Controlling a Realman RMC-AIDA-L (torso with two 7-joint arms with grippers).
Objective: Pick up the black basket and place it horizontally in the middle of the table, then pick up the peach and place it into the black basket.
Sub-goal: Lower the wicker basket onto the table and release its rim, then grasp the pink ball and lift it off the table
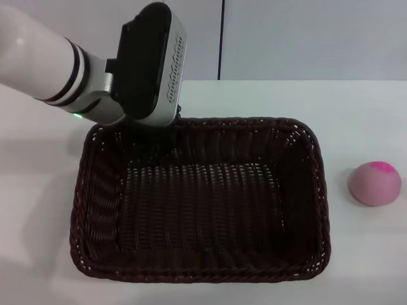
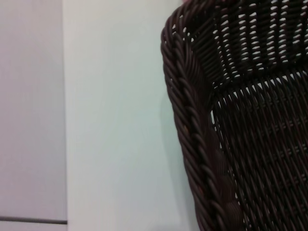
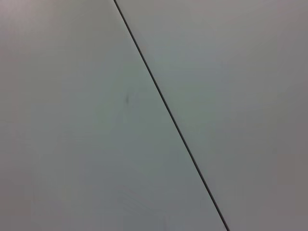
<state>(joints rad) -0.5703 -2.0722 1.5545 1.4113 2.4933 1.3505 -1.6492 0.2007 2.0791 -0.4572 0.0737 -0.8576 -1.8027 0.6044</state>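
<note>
Black basket [image 1: 200, 203] at frame centre on the table [image 1: 362, 121]; left gripper [image 1: 166, 127], finger state indiscernible, upper left over its rim; peach [image 1: 374, 183] at right.

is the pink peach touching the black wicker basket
Apart. The head view shows bare white table between the small round pink peach and the right rim of the large dark woven wicker basket.

dark brown-black woven basket [image 1: 203, 210], pale pink peach [image 1: 374, 184] magenta-patched, white table [image 1: 356, 114]

Bright, even overhead light; soft shadows beneath the black basket [image 1: 197, 210], whose braided rim blurs close up.
</note>
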